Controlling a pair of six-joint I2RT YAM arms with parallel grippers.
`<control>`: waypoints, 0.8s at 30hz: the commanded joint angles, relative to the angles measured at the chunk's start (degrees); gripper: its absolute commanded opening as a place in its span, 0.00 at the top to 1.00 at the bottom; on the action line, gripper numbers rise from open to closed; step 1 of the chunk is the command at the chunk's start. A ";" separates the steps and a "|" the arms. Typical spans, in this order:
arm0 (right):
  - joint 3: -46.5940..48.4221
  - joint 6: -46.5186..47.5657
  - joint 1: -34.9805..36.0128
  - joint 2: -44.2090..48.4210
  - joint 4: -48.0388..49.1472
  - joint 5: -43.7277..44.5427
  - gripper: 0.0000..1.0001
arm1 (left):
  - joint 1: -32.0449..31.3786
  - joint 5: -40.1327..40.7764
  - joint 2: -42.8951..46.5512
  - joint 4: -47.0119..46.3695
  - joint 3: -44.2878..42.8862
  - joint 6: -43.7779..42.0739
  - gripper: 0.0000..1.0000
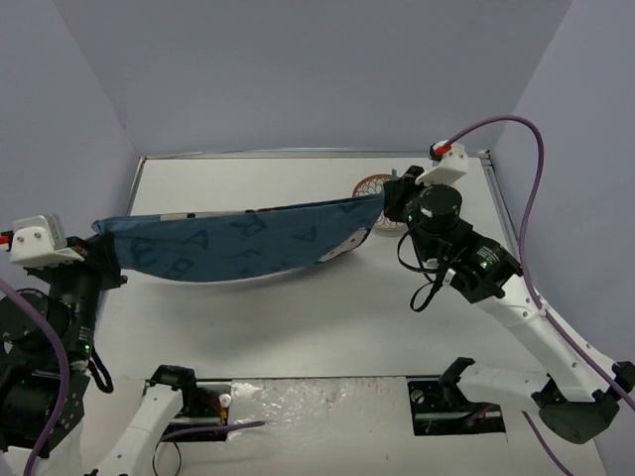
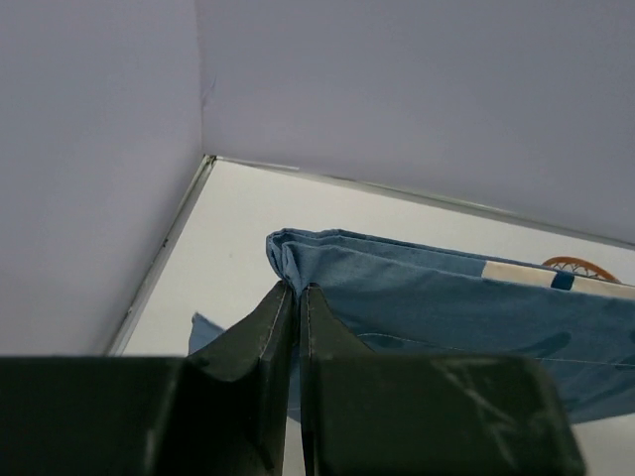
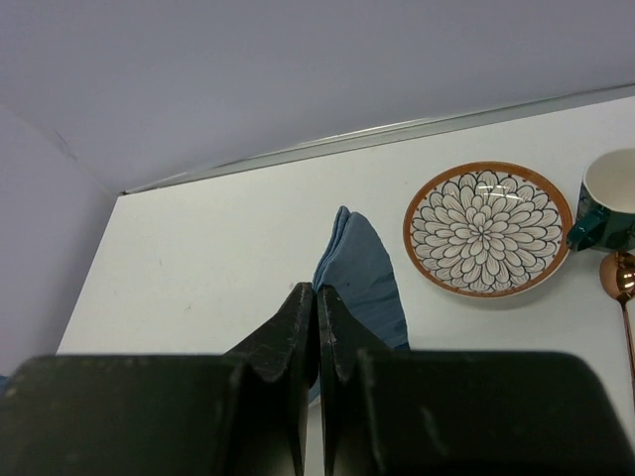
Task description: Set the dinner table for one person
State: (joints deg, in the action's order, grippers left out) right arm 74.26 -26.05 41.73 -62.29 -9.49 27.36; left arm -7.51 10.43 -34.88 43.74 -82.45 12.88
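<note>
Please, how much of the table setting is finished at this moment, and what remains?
Done: nothing is laid yet. In hand: the left gripper and the right gripper each pinch one end of the blue cloth placemat, stretched above the large white tabletop. Left: spread it flat, then probably arrange the round flower-patterned plate, the white and teal cup and the copper-coloured spoon, which sit near the far right corner.

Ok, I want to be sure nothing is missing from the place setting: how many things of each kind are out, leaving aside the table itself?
blue placemat: 1
flower-patterned plate: 1
cup: 1
copper-coloured spoon: 1
Total: 4
</note>
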 commanded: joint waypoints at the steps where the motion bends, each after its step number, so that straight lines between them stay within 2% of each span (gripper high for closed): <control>1: 5.98 0.94 -0.46 -8.79 -0.99 4.02 1.00 | 0.01 17.18 -13.11 0.37 2.49 6.90 1.00; 4: 9.95 0.73 -1.62 -15.99 -0.63 4.27 1.00 | 0.24 19.73 -19.58 -2.16 2.77 8.28 1.00; 7: 14.93 -0.31 -5.52 -23.89 0.49 0.50 1.00 | 1.96 20.50 -26.30 -6.78 1.34 8.33 1.00; 12: 21.45 1.91 -6.60 -30.28 5.32 -2.48 1.00 | 2.94 19.21 -29.99 -14.26 -2.04 4.93 1.00; 17: 23.39 5.08 -6.82 -27.89 7.79 -5.17 1.00 | 2.92 14.68 -28.04 -17.44 -6.49 0.53 1.00; 24: 17.83 7.53 -6.45 -17.06 12.86 -7.86 1.00 | 2.85 8.84 -20.01 -19.60 -6.79 -3.38 1.00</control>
State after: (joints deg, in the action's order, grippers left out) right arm 93.02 -21.14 35.01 -89.73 -5.44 20.77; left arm -5.12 22.78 -60.46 30.57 -86.38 13.20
